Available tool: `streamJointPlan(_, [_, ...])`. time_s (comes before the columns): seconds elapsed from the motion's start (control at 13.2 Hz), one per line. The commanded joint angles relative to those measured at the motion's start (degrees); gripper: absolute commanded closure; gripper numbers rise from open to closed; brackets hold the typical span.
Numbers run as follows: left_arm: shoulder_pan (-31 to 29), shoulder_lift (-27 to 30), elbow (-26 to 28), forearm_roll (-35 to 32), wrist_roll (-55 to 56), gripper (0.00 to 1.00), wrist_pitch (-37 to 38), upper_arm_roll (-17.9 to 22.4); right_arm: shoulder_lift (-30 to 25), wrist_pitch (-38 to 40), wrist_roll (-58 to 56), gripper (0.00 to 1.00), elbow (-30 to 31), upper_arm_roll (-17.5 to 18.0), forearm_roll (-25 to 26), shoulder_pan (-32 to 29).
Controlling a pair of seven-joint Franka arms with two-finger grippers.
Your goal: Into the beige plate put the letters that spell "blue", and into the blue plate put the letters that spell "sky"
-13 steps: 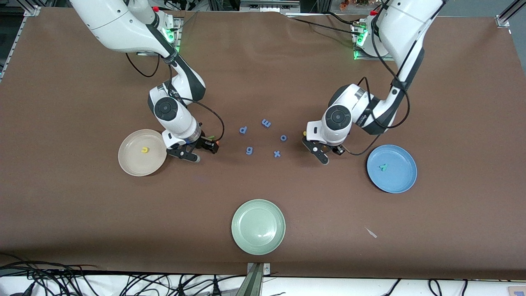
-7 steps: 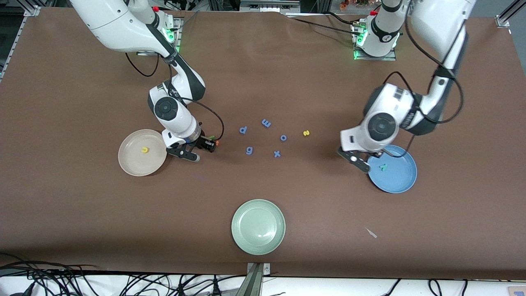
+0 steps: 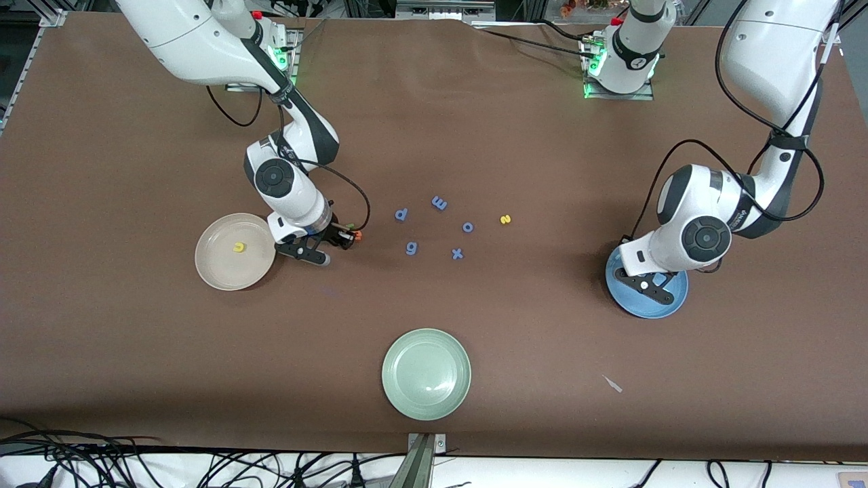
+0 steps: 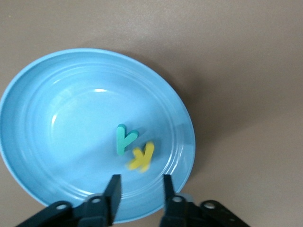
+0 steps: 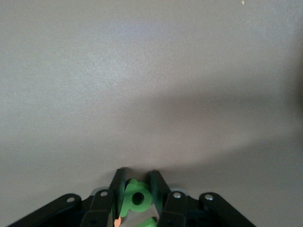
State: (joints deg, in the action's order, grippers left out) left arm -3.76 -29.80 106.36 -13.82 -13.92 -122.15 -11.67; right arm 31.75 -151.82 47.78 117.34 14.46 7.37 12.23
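Over the blue plate hangs my left gripper, open with nothing between its fingers. In the plate below it lie the teal y and the yellow k, close together. The yellow s lies on the table beside the periwinkle letters. My right gripper is down at the table beside the beige plate, shut on the green b. The orange e and light green l lie close by it. The yellow u rests in the beige plate.
Several periwinkle letters lie mid-table: p, m, o, g, x. A pale green plate sits nearer the front camera. A small pale scrap lies toward the left arm's end.
The left arm swung from beside the yellow s to over the blue plate and opened; the yellow k now lies in the plate. The right gripper's fingers closed in on the green b.
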Motion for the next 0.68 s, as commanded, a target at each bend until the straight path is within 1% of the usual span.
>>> streamJointPlan(0.0, [0.42,1.67,-0.27,-1.12,1.35,0.0,1.47,-2.3,-6.94,9.38,-8.17,0.84,0.88,-0.4,-0.24,-2.02])
streamJointPlan(0.08, [0.34,2.2,-0.45,-0.95,1.79,0.0,2.35,-3.87,-9.4,12.22,-15.27,0.84,0.96,-0.66,-0.77,-4.56])
streamJointPlan(0.23, [0.34,3.61,-0.45,1.15,7.82,0.0,4.63,-6.95,-12.93,17.76,-25.49,0.84,1.05,-1.1,-0.86,-8.17])
streamJointPlan(0.3, [0.34,3.87,-0.45,1.6,12.03,0.0,5.77,-8.97,-14.33,19.09,-29.89,0.84,1.31,-2.15,-0.86,-8.8])
streamJointPlan(0.45, [0.42,3.61,-0.27,1.61,23.26,0.0,6.14,-13.89,-15.4,21.2,-36.75,0.84,1.66,-5.22,-0.86,-8.89])
streamJointPlan(0.53, [0.69,3.09,-0.27,1.61,28.89,0.0,6.14,-16.17,-15.66,20.77,-39.4,0.82,2.71,-6.63,-0.86,-8.89])
streamJointPlan(0.6, [1.04,2.21,-0.27,1.61,33.56,0.0,6.05,-18.37,-15.67,20.16,-39.86,0.69,3.59,-7.68,-0.95,-8.98])
